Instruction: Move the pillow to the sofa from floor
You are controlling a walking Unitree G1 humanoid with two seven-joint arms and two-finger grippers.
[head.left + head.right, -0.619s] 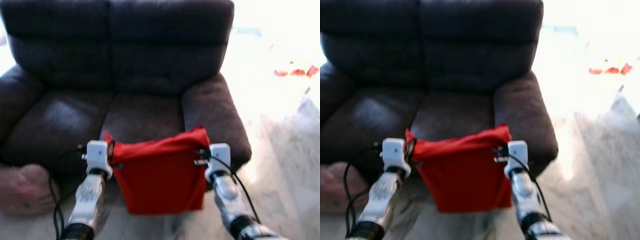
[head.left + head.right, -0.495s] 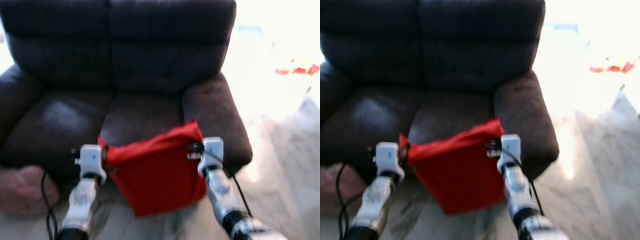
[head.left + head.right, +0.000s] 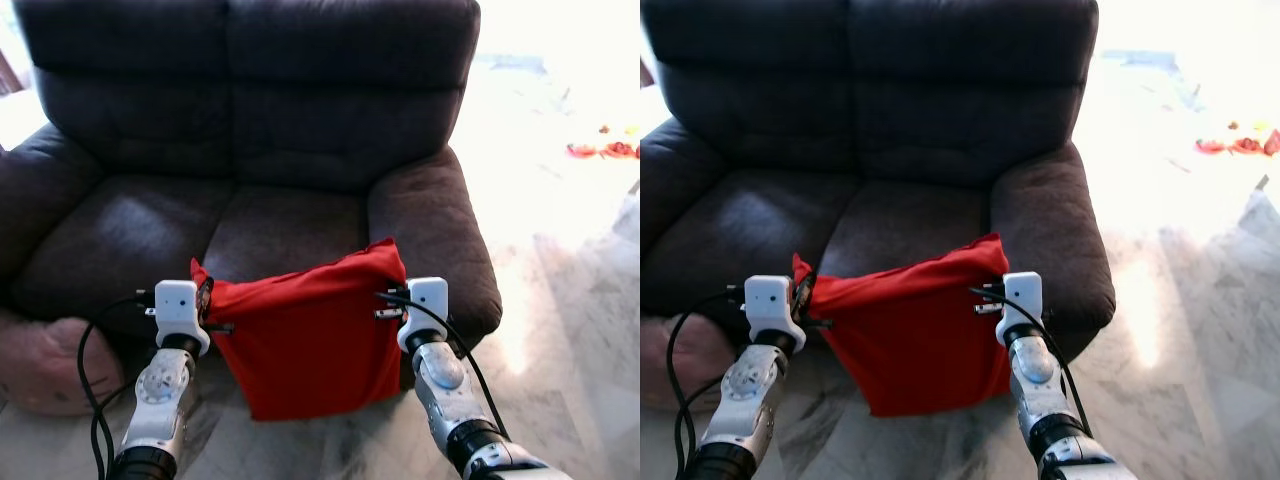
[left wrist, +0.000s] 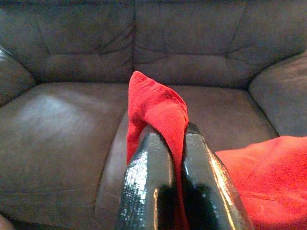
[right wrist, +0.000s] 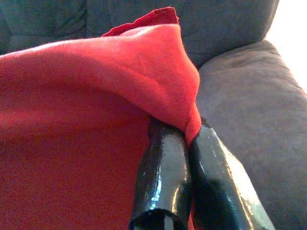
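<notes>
So the robot's got the red pillow [image 3: 305, 345] off the floor and is holding it up right in front of the sofa [image 3: 250, 150]. The left gripper [image 4: 165, 139] has its two black fingers squeezed tight on one top corner, and the right gripper [image 5: 180, 139] is clamped the same way on the other corner, red fabric bunched between the fingers on both sides. The pillow hangs between the two arms like a limp sack, top edge about level with the front lip of the seat cushions, the rest dangling over the marble floor [image 3: 560, 330].

What's changed in the last half second or so: the picture was smeared and swaying a moment back, and the pillow tilted, with the robot's right corner riding higher. Now everything is sharp and the pillow still hangs tilted, higher on the right. The sofa also sits a bit fuller in the head view, so I'd guess the robot has stepped in and settled.

For the task that reads as the carry being basically done. What's left looks like lifting it forward over the seat edge and letting go, and both seat cushions look free.

There's a pinkish cushion [image 3: 40, 365] on the floor by the sofa's left corner, untouched.
</notes>
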